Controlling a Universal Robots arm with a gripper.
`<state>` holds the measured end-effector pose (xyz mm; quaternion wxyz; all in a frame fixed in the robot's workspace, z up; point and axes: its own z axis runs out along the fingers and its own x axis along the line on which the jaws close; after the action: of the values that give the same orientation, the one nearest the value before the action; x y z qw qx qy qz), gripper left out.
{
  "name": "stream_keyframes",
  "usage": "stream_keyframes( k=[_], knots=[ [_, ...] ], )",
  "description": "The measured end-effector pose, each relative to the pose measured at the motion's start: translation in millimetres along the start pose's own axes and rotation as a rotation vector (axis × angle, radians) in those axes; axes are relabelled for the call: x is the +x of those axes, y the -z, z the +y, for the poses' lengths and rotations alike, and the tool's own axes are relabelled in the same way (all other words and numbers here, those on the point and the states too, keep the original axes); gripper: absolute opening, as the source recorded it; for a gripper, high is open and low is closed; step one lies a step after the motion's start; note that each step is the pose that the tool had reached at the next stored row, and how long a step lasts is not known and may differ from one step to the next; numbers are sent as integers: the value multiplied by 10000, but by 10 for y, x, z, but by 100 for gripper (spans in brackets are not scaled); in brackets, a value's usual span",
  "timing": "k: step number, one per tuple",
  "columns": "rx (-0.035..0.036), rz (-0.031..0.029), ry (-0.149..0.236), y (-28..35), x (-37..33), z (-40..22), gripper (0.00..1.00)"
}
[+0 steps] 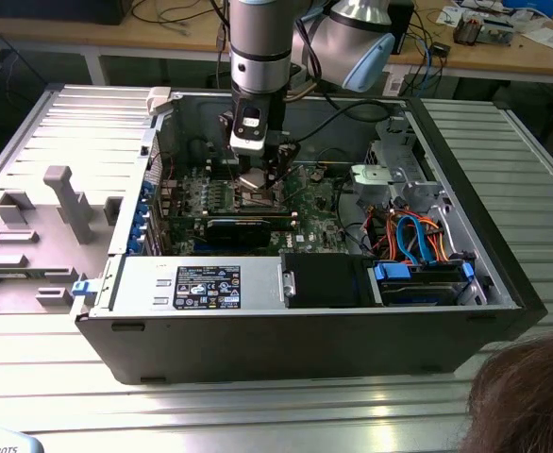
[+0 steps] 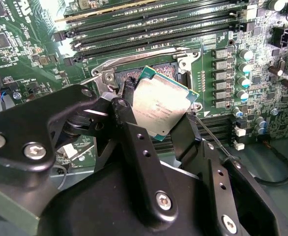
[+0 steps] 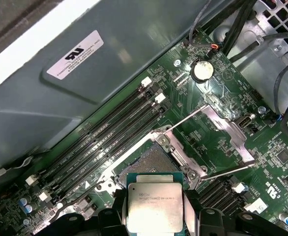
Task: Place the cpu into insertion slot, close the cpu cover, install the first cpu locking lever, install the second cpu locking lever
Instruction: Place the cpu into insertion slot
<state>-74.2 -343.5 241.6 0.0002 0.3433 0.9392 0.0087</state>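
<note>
**Item: the cpu** (image 3: 155, 209). Small flat square chip with a dull silver metal top on a thin green carrier edge. It was held off the board, close over the near edge of the insertion slot (image 3: 151, 158) and not seated. In the second wrist view it sat tilted relative to the board.

**Handling (judged):** Light, rigid and thin. The smooth metal top was likely slippery, and the underside contacts and socket pins easily damaged. Best taken by two opposite edges, never by the faces, and kept level when lowered.

**Tool: the gripper** (image 2: 156, 108). Black fingers were clamped on the chip, one against each of two opposite edges, narrow to the chip's width.

**Socket:** Dark brownish centre exposed inside its silver surround.

**The cpu cover** (image 3: 231, 132). Silver windowed frame, swung up and open on the side of the socket away from the memory slots (image 3: 109, 142).

**Locking levers:** Thin wire rods showed beside the socket. Whether each was fully released could not be told.

**Surroundings:** The green board (image 3: 276, 162) lay in the open computer case (image 1: 305, 330), which rested on a ribbed metal table (image 1: 31, 123).
</note>
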Motion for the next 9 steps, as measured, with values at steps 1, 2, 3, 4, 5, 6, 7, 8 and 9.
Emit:
stream_keyframes(
  k=[1,2,3,4,5,6,7,8,9],
  knots=[
    [0,0,-15,-1,0,0,54],
    [0,0,-28,-2,0,0,54],
    [0,-1,-46,-4,0,0,54],
    [0,-1,-68,-5,0,0,54],
    [0,-2,-85,-6,0,0,54],
    [1,-2,-106,-7,0,0,54],
    [1,-3,-121,-8,0,0,54],
    [2,-4,-145,-10,0,0,54],
    [3,-6,-165,-11,0,0,54]
  ],
)
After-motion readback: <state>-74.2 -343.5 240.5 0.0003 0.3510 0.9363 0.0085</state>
